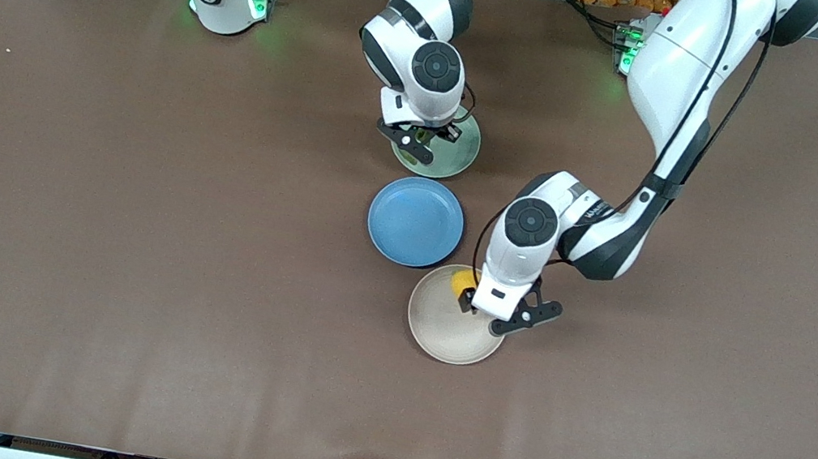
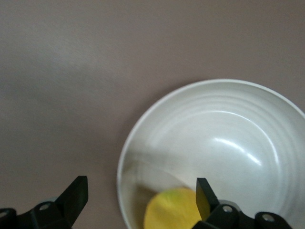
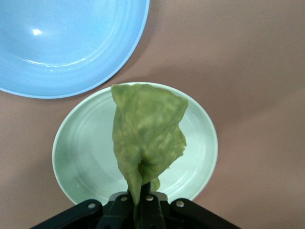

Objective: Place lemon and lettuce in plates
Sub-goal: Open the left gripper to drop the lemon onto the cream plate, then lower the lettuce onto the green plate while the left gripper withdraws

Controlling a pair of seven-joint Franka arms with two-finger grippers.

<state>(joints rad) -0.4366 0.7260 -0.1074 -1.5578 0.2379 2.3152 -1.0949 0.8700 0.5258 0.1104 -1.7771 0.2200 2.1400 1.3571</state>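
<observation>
Beige plate [image 1: 441, 337] sitting nearest, lemon [image 2: 172, 210] lying in it between the left gripper's [image 2: 140, 193] spread fingers, right gripper [image 3: 141, 202] pinching the lettuce [image 3: 147, 138], dangling over the mint plate [image 3: 81, 157].

Brown table [image 1: 125, 258] bears mint plate [image 1: 465, 158], blue plate [image 1: 415, 222], beige plate [image 1: 442, 333].

Left gripper [image 1: 480, 309] sits over the beige plate [image 1: 441, 335], at the rim on the camera's right. Lemon [image 1: 461, 281] is just beside its fingers, inside that same plate. Right gripper [image 1: 420, 138] hangs over the mint plate [image 1: 461, 157], with a bit of green lettuce [image 1: 420, 135] showing at the fingers. Blue plate lies on the table [image 1: 125, 258] between the two grippers, nearer the camera than the mint plate.
</observation>
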